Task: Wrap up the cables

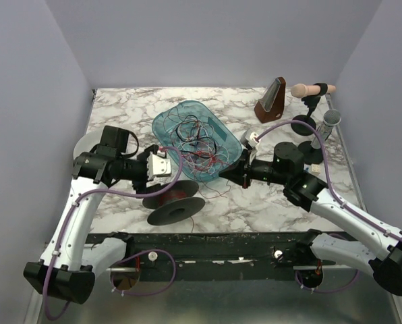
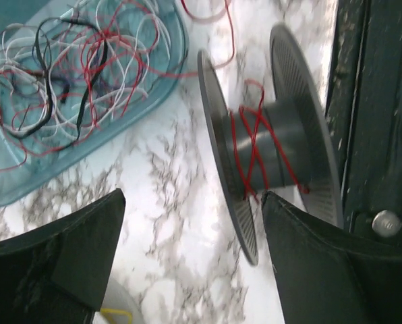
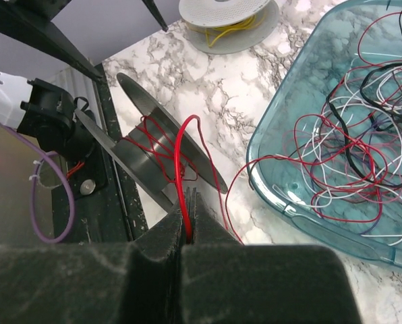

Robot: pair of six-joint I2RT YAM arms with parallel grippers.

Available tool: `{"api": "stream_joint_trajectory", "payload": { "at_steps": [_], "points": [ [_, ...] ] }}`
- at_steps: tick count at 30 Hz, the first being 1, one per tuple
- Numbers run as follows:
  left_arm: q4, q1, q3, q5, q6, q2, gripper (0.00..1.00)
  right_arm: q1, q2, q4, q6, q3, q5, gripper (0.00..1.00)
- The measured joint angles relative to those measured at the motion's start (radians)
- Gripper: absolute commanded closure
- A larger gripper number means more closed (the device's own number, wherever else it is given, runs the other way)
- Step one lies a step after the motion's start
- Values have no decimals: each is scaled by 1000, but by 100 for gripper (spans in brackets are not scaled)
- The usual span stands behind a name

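Cables (image 1: 199, 140) are mostly a loose tangle in the teal bin (image 1: 159, 123), mid-table; one red strand (image 3: 181, 158) leads out of it to the dark spool (image 2: 282, 152) at the near table edge, which has a few red turns crossed on its hub; spool probably sits there so both arms can reach it; right gripper (image 3: 187, 206) is clamped tight on that red strand just short of the spool, presumably holding it for winding; left gripper (image 2: 191, 250) is spread wide and holds nothing, hovering over the marble just beside the spool flange, apparently not touching it; wrap looks barely begun.
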Motion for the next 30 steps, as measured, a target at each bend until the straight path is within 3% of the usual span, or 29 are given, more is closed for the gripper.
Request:
{"api": "stream_joint_trajectory", "payload": {
  "at_steps": [7,14,21,26,30],
  "points": [
    [187,-208,-30,8,-315,24,13,0,0,-5,0,-3,-1,99],
    [280,-222,40,10,-530,33,12,0,-7,-35,0,27,-8,99],
    [382,-222,217,56,-690,64,16,0,-40,-80,-88,196,5,99],
    [399,-222,355,75,-600,99,18,-27,8,-97,-211,416,-44,99],
    [378,-224,380,64,-261,48,21,-106,132,-97,-209,612,-204,99]
  ]
}}
